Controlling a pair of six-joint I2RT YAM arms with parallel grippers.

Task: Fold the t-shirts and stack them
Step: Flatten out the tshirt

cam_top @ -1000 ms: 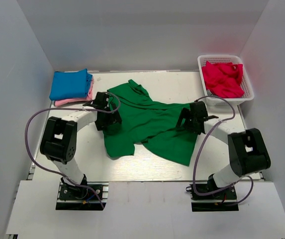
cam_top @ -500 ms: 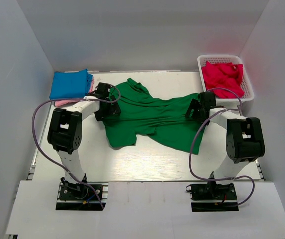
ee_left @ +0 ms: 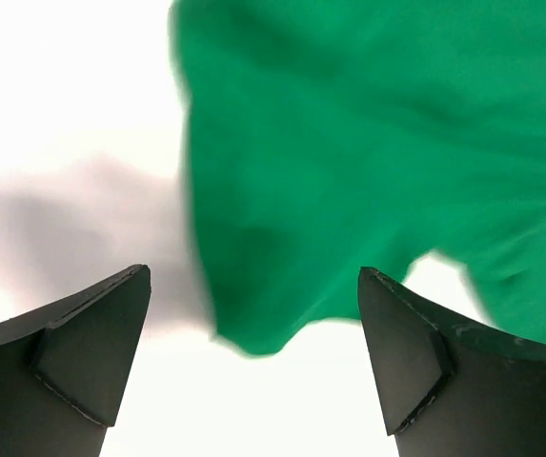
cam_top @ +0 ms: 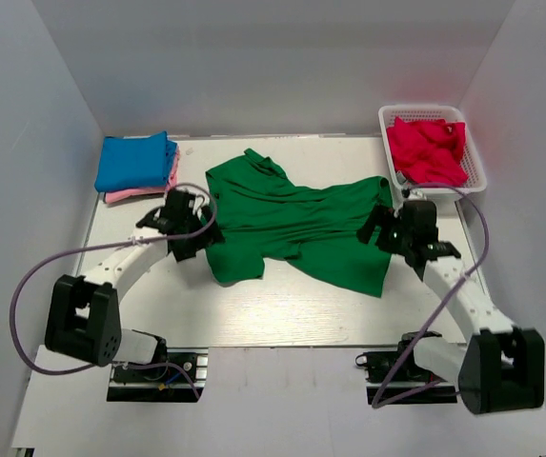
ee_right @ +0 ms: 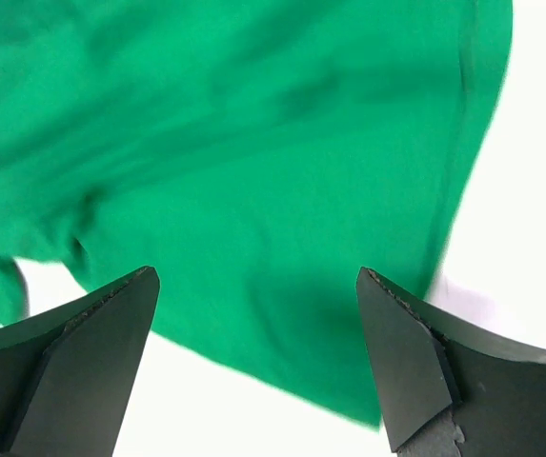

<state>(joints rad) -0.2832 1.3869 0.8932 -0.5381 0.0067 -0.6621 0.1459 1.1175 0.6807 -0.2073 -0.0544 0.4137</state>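
One green t-shirt lies between left gripper and right gripper.

the green t-shirt stayed about as wide as before. the left gripper and right gripper moved apart, and the left arm and right arm dropped toward the near corners.

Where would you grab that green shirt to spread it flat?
Probably by its two outer edges. The green t-shirt lies rumpled but flat, one corner ahead of the open left gripper and its hemmed edge ahead of the open right gripper. Come in low from each side.
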